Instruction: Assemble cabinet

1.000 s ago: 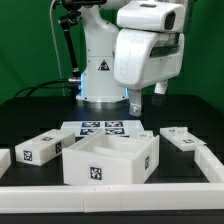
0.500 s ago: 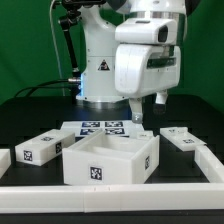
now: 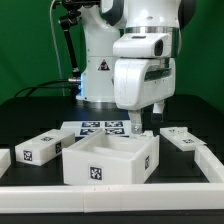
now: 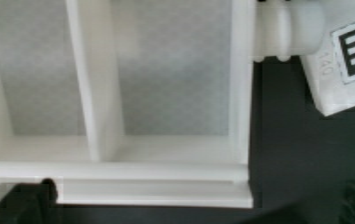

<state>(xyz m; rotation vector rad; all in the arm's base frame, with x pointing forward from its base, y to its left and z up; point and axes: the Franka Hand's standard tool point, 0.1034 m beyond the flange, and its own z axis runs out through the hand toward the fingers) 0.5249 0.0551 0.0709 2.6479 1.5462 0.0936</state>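
Observation:
The cabinet body [image 3: 108,160] is a white open box with a tag on its front, standing mid-table. In the wrist view its inside [image 4: 156,80] shows one upright divider, and its thick rim [image 4: 147,183] lies between my jaws. My gripper [image 3: 139,126] hangs just above the body's back right corner and is open and empty. Only a dark fingertip [image 4: 17,200] shows in the wrist view. A loose white tagged block [image 3: 185,139] lies at the exterior view's right. Another tagged block [image 3: 42,147] lies at the left.
The marker board [image 3: 100,128] lies flat behind the cabinet body, before the arm's white base [image 3: 100,75]. A low white rail [image 3: 110,192] runs along the table's front and up both sides. The tabletop is black.
The arm has come down, bringing the gripper close over the cabinet body's back right corner. The parts have not moved.

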